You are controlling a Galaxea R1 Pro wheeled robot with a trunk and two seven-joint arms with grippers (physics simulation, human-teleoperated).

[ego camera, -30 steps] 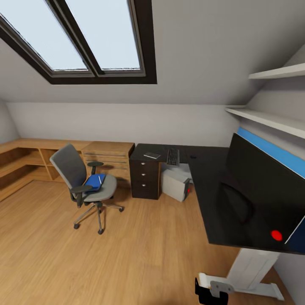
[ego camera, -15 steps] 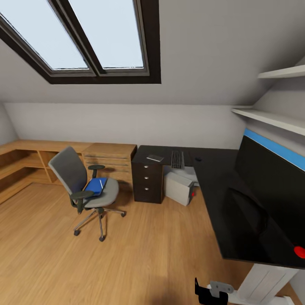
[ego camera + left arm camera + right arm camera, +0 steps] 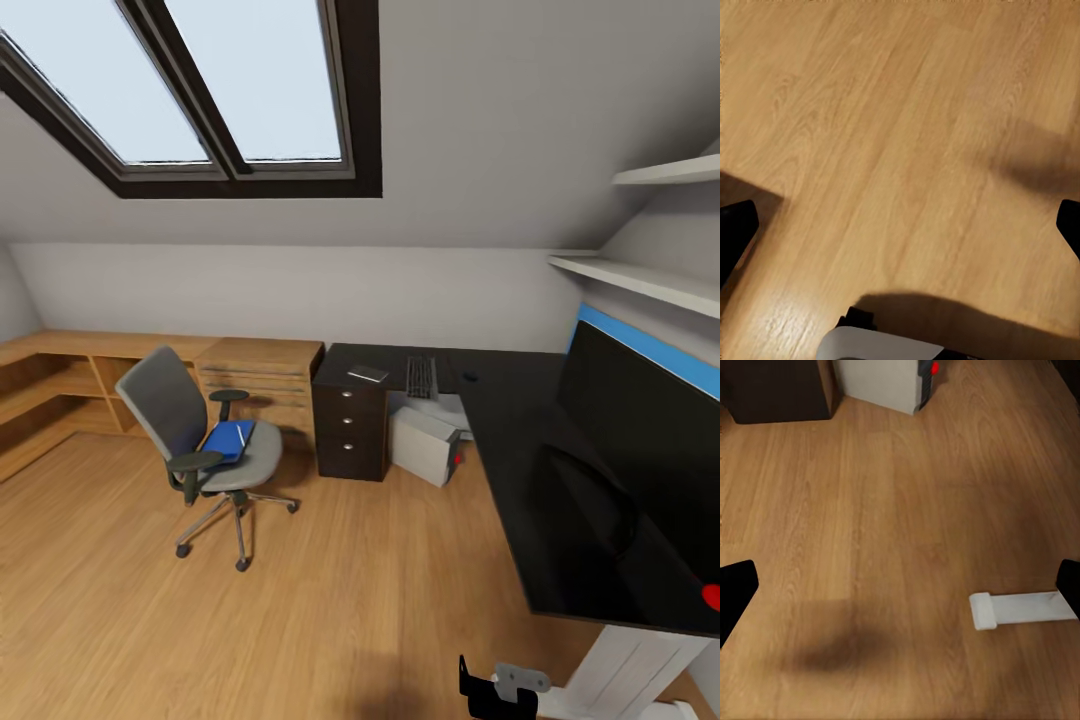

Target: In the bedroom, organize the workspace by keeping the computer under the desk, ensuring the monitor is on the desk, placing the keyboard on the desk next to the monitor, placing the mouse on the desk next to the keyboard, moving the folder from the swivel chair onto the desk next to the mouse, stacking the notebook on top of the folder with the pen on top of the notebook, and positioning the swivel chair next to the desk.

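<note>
The grey swivel chair [image 3: 205, 440] stands on the wood floor, apart from the black desk [image 3: 500, 430]. On its seat lies the blue folder [image 3: 227, 441] with the thin white pen [image 3: 241, 435] on top. The desk's far wing carries the dark notebook [image 3: 367, 373], the keyboard [image 3: 421, 376] and the small mouse [image 3: 468, 377]. Beneath it sits the grey computer [image 3: 428, 445] [image 3: 881, 382]. The wide black monitor [image 3: 640, 440] fills the near right of the desk. My left gripper [image 3: 900, 229] and right gripper [image 3: 900, 592] are both open over bare floor, holding nothing.
A light wooden drawer unit [image 3: 258, 385] and low shelving [image 3: 50, 385] line the back wall left of the desk's drawers [image 3: 350, 430]. A blue panel [image 3: 650, 350] stands behind the monitor. The desk's white foot [image 3: 1020, 609] lies on the floor near my right gripper. Wall shelves [image 3: 640, 280] hang at right.
The whole head picture has shifted a little, so the camera has moved. Chair, folder and desk items keep their places relative to each other.
</note>
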